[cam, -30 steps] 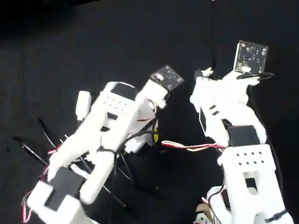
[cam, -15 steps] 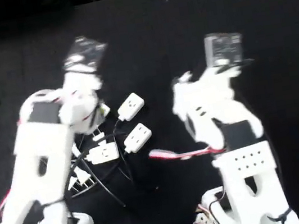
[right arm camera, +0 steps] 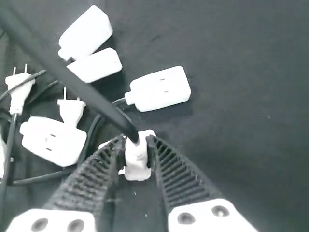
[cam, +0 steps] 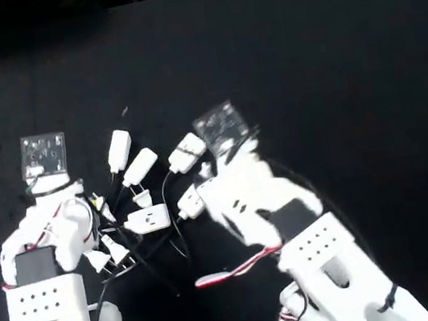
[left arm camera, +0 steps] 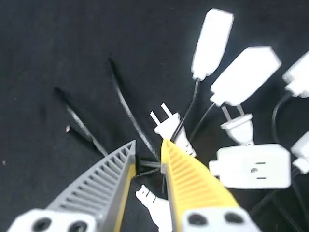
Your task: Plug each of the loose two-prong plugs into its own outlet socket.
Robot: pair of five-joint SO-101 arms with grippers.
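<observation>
My right gripper [right arm camera: 134, 141] is closed on a two-prong plug [right arm camera: 136, 165] near an outlet socket [right arm camera: 159, 89] on the table [right arm camera: 241, 72]. The plug seems light, rigid and slick, so I grip its body, not the cord [right arm camera: 58, 65]. My left gripper [left arm camera: 147, 145] is slightly parted and empty.

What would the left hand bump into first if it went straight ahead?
Likely the black cords right between the tips of the left hand, then the white two-prong plug just beyond. Height is unclear, so it might pass over the cords.
</observation>
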